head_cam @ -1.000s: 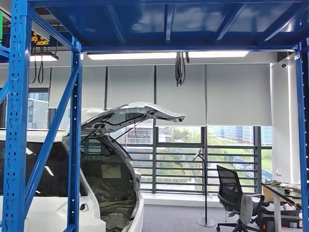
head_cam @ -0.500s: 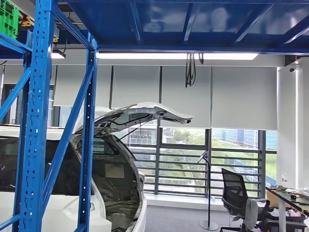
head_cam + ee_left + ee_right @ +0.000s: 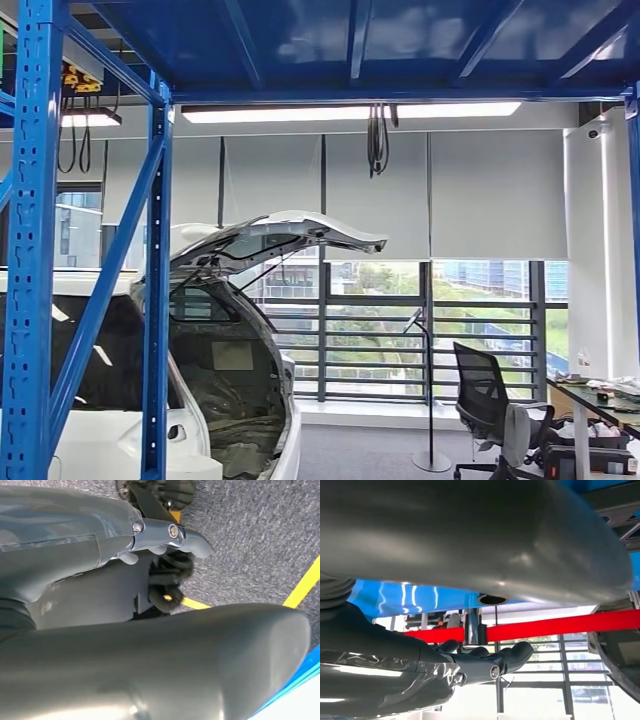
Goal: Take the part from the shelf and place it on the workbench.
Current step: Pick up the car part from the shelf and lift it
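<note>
Evidently the head camera has swung back rightward since half a second ago: the blue shelf upright [image 3: 30, 240] sits at the frame's left edge again, with the white car [image 3: 226, 330] and its raised tailgate behind it. The robot appears to be reorienting beside the shelf, with the reach not yet begun. The left robot hand [image 3: 166, 570] hangs over grey carpet, fingers extended, holding nothing. The right robot hand [image 3: 486, 662] is raised, fingers extended; it holds nothing. The part's position cannot be told, and the bench [image 3: 596, 395] is cut off at right.
</note>
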